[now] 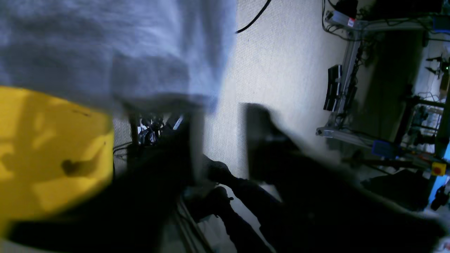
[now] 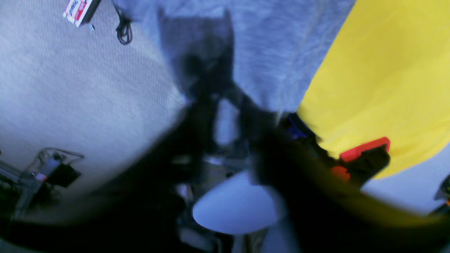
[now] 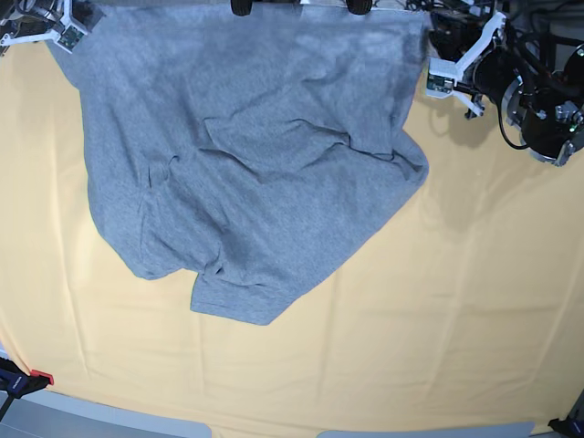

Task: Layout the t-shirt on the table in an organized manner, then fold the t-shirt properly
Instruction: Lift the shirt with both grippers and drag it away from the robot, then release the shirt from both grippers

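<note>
On the bench [image 3: 438, 301], toward the far left of the base view: the grey t-shirt [image 3: 246, 164], rumpled, with creases running across the middle. Top edge up against the far border of the picture. One corner bulging out to that view's right, another hanging down toward the near side with a hemmed band folded at its tip. Plenty of bare orange-yellow cloth around it on the near and right sides.

Left hand [image 1: 225, 140]: blurred, fingers [image 1: 262, 140] spread, only pale carpet in the gap, nothing pinched. Grey fabric just above and beside it, hanging over the yellow edge.

Right hand [image 2: 225, 121]: heavily blurred, fingers [image 2: 198, 116] apparently spread too, a pale strip between them, no cloth visibly pinched. Grey fabric directly ahead of the tips, beside the yellow bench edge.
</note>
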You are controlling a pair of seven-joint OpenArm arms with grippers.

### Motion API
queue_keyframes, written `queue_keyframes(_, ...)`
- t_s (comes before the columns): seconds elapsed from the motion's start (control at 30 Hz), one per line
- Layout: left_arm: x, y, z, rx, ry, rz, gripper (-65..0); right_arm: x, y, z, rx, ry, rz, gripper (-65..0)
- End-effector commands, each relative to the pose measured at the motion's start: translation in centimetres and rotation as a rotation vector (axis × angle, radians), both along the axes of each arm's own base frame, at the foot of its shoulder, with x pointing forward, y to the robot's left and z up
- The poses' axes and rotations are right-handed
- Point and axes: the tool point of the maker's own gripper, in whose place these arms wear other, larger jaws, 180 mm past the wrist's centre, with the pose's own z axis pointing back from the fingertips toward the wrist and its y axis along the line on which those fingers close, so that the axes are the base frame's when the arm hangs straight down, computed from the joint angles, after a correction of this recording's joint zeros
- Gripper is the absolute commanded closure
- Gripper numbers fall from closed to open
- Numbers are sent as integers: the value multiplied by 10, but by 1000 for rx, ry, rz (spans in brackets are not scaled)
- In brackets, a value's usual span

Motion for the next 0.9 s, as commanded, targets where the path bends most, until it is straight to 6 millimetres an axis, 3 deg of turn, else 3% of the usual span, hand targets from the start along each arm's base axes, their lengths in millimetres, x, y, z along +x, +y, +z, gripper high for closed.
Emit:
queue_keyframes(0.0,3,2,6,-2,-16,-2,-387,1,-4,4,-23,-2,11,-358)
queue_keyframes(0.03,5,2,6,-2,-22,-2,-438,2,-5,5,-29,-6,12,-403)
queue_keyframes(0.07,8,2,7,-2,-34,-2,-457,5,-9,5,-51,-14,16,-407)
queue_keyframes(0.23,44,2,20,-2,-169,1,-458,42,-31,21,-136,-169,-57,-407)
queue_keyframes(0.37,82,6,38,3,-318,30,-458,85,-51,52,-153,-380,-151,-407)
queue_keyframes(0.43,111,12,45,17,-430,75,-458,103,-58,70,-147,-490,-196,-407)
queue_keyframes(0.53,154,16,56,-3,-570,180,-458,122,-56,87,-85,-606,-230,-407)
queue_keyframes(0.67,212,27,60,-50,-649,437,-458,136,-41,93,15,-666,-218,-407)
queue_keyframes(0.87,268,32,31,-226,-528,768,-458,143,-27,96,93,-697,-192,-407)
